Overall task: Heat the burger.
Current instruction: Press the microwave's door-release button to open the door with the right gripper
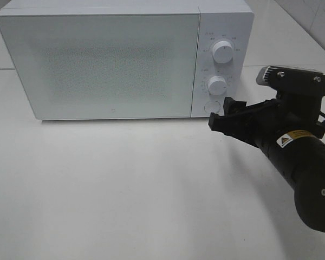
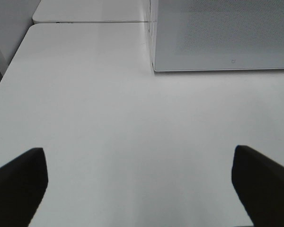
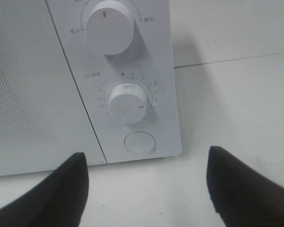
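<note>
The burger is hidden; no frame shows it. A white microwave (image 1: 97,59) stands at the back of the table with its door shut. My right gripper (image 1: 221,112) is open and empty, hovering just in front of the control panel's lower end, near the round door button (image 1: 212,106). The right wrist view looks between the right gripper's (image 3: 146,189) dark fingers (image 3: 61,189) at the timer knob (image 3: 128,102), the upper knob (image 3: 109,26) and the door button (image 3: 140,143). My left gripper (image 2: 139,184) is open over bare table, facing the microwave's (image 2: 222,33) left front corner.
The white table (image 1: 124,189) spreads in front of the microwave. The left wrist view shows the table's left edge (image 2: 9,71). A second white surface adjoins behind (image 2: 85,12). The right arm's black body (image 1: 303,162) fills the right side.
</note>
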Controlling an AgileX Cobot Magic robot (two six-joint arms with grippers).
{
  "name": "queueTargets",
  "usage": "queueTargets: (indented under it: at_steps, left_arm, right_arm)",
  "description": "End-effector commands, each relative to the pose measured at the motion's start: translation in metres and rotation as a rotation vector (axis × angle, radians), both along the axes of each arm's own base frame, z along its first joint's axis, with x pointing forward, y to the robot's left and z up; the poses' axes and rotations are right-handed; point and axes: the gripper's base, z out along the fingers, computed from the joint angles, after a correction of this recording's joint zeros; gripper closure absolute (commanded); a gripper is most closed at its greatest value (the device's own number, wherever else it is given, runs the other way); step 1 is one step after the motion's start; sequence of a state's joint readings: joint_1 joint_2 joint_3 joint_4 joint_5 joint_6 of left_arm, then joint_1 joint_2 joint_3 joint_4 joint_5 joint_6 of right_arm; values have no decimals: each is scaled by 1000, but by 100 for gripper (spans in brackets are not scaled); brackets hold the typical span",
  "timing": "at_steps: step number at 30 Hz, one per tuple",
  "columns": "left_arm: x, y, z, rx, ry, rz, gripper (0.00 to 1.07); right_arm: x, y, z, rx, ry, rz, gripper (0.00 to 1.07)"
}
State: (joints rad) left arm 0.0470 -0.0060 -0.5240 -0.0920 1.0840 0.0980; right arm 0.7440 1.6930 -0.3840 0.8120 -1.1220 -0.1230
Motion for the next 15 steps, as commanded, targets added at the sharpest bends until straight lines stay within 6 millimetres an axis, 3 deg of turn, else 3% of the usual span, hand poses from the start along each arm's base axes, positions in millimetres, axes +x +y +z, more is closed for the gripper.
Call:
queueTargets:
  at_steps: [1,3,4,5,9,15]
  left_arm:
    - [0,0,0,-5,-12,5,9]
    - [0,0,0,-5,-12,5,9]
    - [0,0,0,-5,-12,5,9]
    - [0,0,0,-5,-12,5,9]
    - [0,0,0,-5,-12,5,9]
    - [0,0,0,-5,-12,5,9]
  right_arm:
    - [1,2,2,255,9,-74,49]
    - [1,2,1,319,24,-92,52]
    - [0,3,-2,446,56,-131,59]
    - [0,3,-2,446,56,-131,59]
    - [-1,4,-6,722,120,-223,79]
    - [-3,7,-10,1029,187,-336,96]
